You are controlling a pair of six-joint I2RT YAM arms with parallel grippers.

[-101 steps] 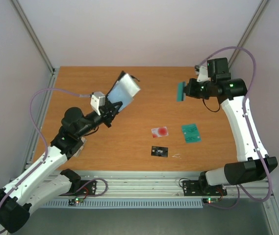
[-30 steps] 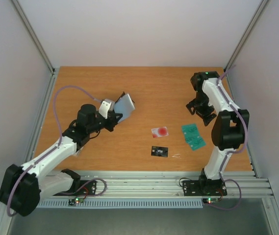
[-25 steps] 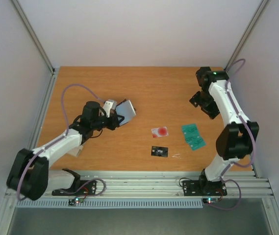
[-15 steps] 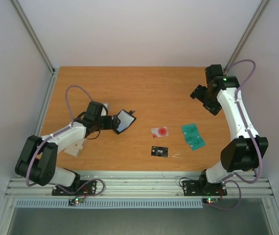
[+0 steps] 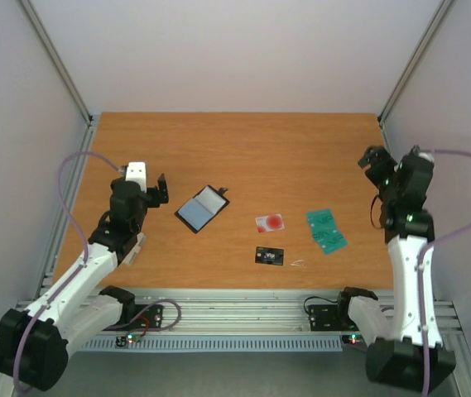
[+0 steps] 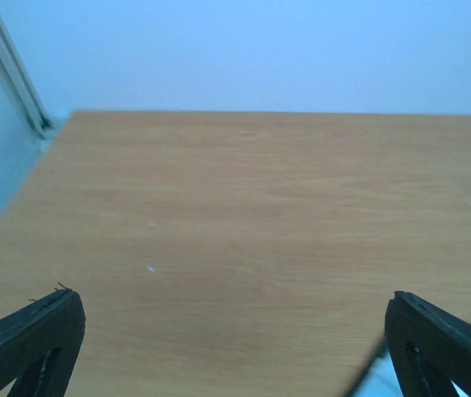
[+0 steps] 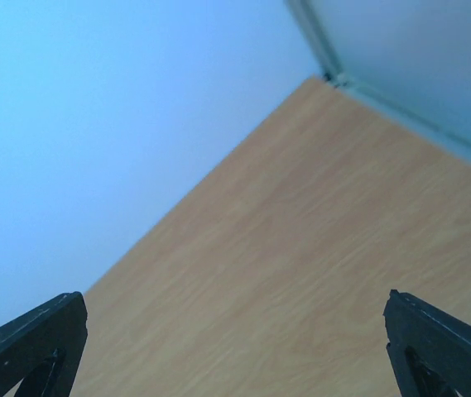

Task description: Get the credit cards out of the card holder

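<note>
Front rail, arm bases: two white-and-black arms rise from the near edge, the left arm (image 5: 94, 260) and the right arm (image 5: 409, 256).
Black card (image 5: 269, 256): flat on the counter (image 5: 260, 149), a little right of centre, the card nearest the rail, small white print facing up.
Pale scrap (image 5: 298, 264): just beside the Black card on its right, too small to tell what it is.
Teal-green cards (image 5: 326, 230): flat on the counter, further right and slightly further back, lying together as one slanted patch.
Whitish card (image 5: 270, 222): flat, red round spot facing up, just behind the Black card and apart from it.
Card holder (image 5: 201, 208): lying open on the counter left of centre, pale blue and white inside facing up, black edge around it, well apart from all the cards.
Left jaws: spread wide with nothing between them, near the Card holder's left side but not touching it. The wrist view shows mostly bare wood between the two black tips, with the Card holder's edge beside the right one.
Right jaws: spread wide and empty, raised by the right wall and pointing towards the far corner.
</note>
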